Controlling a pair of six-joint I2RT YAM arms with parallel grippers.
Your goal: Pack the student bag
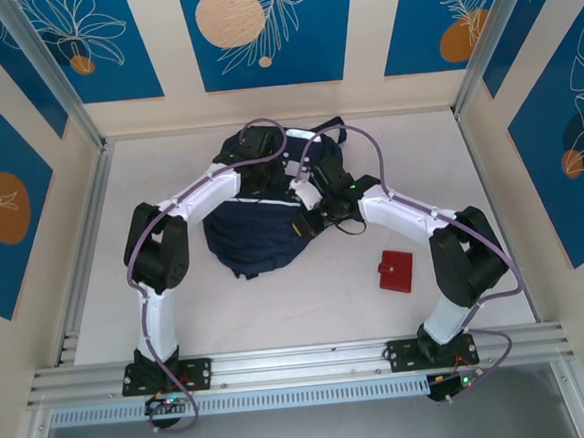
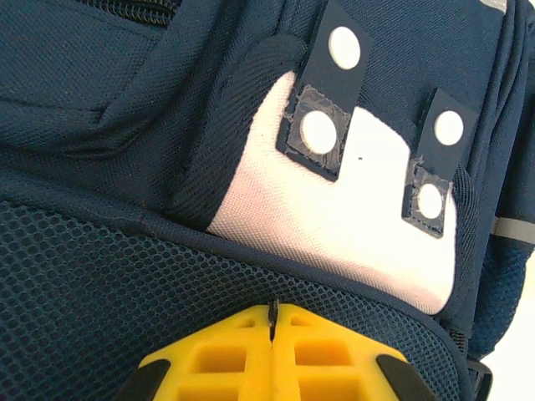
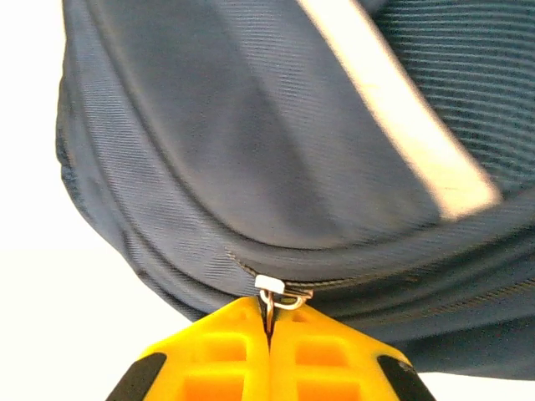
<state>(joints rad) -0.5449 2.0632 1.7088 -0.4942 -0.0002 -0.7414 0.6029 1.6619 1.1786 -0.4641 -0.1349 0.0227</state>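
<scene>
Student bag (image 1: 263, 236): slumped on the table (image 1: 278, 310) between the two arms, zipped shut by the look of it. Left gripper (image 2: 272, 316), at the bag's front below the white patch (image 2: 351, 217): clenched on a thin dark tab (image 2: 272, 307) at the edge of the mesh panel (image 2: 100, 284), too small to name for certain. Right gripper (image 3: 267, 317), at the bag's side seam: pinched tight on the silver zipper pull (image 3: 280, 295). Red wallet (image 1: 396, 271): flat on the table near the bag's right side, not yet packed. Looks like the opening step, before anything goes in. Next calls for dragging the pull along the zipper line while bracing the fabric with the other grip, without letting the small ring slip free.
</scene>
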